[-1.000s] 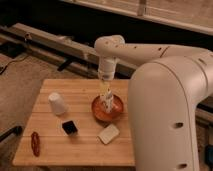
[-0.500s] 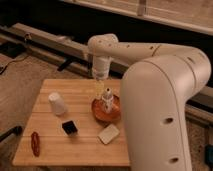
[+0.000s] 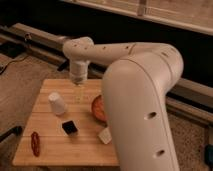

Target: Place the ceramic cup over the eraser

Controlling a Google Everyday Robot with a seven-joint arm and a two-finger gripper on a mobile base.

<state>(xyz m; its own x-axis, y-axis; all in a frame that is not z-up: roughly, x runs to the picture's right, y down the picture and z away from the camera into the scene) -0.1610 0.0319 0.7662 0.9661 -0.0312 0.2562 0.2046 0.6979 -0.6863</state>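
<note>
The white ceramic cup [image 3: 57, 103] stands on the left half of the wooden table [image 3: 50, 147]. The black eraser [image 3: 69, 127] lies just in front and to the right of it, a short gap apart. My gripper [image 3: 77, 83] hangs from the white arm above the back of the table, behind and to the right of the cup, with nothing seen in it.
A reddish-brown bowl [image 3: 97, 107] sits right of centre, partly hidden by my arm. A cream-white slab [image 3: 104, 135] lies in front of it. A red elongated object [image 3: 35, 143] lies at the front left. My big white arm [image 3: 140, 100] covers the table's right side.
My gripper has moved left from above the bowl to over the back of the table, nearer the cup. The objects on the table have not moved.
</note>
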